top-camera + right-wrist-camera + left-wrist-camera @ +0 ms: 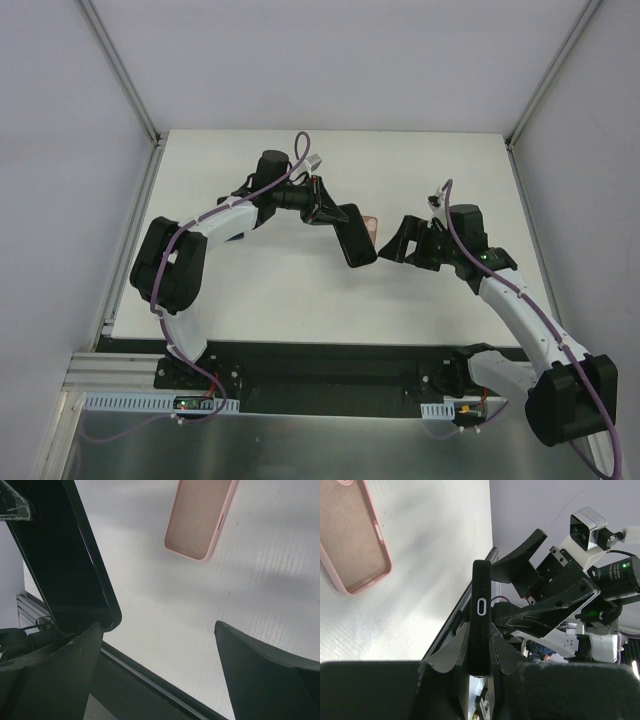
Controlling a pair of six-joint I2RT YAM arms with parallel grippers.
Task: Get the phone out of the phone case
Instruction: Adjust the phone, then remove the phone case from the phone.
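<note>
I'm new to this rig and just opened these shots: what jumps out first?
The black phone stands out, clamped in the left gripper above the table. The pink phone case lies empty, hollow side up, on the table, and the right gripper hovers open beside the phone.

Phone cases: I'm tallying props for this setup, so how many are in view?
1. The pink phone case lies empty, open side up, on the white table, apart from the phone clamped in the left gripper. Another could be hidden under the arms.
</note>
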